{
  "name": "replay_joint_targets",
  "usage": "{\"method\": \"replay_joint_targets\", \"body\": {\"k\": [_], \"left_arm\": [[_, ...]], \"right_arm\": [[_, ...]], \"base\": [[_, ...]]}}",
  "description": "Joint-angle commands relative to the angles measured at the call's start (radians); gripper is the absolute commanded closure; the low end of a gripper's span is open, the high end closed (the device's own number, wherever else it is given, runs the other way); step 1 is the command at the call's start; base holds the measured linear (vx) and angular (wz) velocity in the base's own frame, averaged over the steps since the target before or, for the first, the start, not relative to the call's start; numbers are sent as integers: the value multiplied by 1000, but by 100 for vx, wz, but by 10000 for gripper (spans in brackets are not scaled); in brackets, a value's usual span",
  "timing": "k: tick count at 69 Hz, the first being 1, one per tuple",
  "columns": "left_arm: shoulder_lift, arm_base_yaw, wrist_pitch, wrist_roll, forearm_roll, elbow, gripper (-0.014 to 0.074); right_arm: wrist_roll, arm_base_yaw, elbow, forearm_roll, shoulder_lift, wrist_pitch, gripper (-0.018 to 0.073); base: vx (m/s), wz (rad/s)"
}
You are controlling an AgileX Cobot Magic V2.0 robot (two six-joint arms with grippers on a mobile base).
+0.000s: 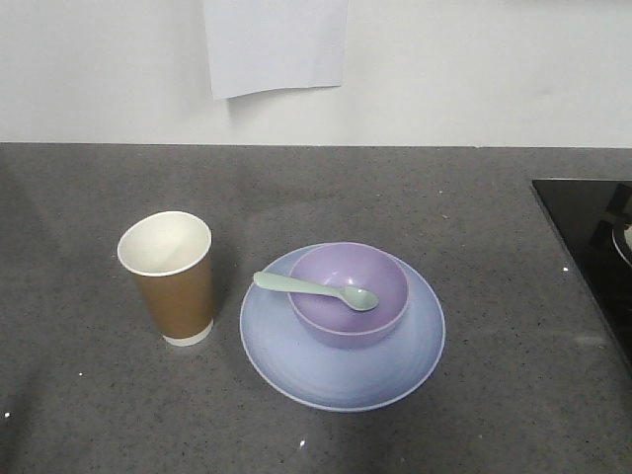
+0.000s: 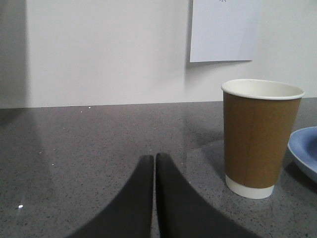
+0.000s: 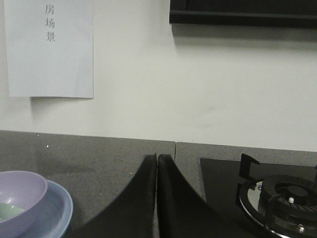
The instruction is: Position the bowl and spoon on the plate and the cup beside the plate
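Note:
The pale blue plate (image 1: pixel 296 365) lies on the grey counter, and the lavender bowl (image 1: pixel 341 321) stands on it. A mint-green spoon (image 1: pixel 316 291) rests across the bowl, its scoop inside and its handle over the left rim. Just left of the plate stands the brown paper cup (image 1: pixel 173 286), upright. In the left wrist view my left gripper (image 2: pixel 154 157) is shut and empty, low over the counter, left of the cup (image 2: pixel 260 139) and the plate's edge (image 2: pixel 304 151). My right gripper (image 3: pixel 157 157) is shut and empty, right of the bowl (image 3: pixel 20 198) and plate (image 3: pixel 57 208). Neither gripper shows in the front view.
A black gas hob (image 1: pixel 592 237) fills the counter's right end, with its burner (image 3: pixel 285 198) close to my right gripper. A white paper sheet (image 1: pixel 276 44) hangs on the back wall. Along the back the counter (image 1: pixel 316 188) meets that wall.

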Motion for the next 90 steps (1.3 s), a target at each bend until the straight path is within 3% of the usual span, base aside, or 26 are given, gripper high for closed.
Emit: {"method": "replay_joint_targets", "body": {"k": [1, 11, 12, 24, 90], "left_arm": [[-8, 1, -77, -8, -9, -23, 604], [-8, 1, -77, -8, -9, -23, 604], [-7, 1, -77, -8, -9, -23, 604], [-7, 1, -77, -8, -9, -23, 604], [-7, 1, -77, -8, -9, -23, 604]], "right_arm": [[95, -30, 50, -71, -48, -143, 561], [195, -90, 160, -134, -119, -186, 561], [196, -94, 267, -159, -131, -265, 561], [178, -92, 264, -167, -131, -200, 561], [173, -92, 263, -156, -128, -197, 561]], "base": [[0, 0], [0, 0], [0, 0], [0, 0], [0, 0]]}}
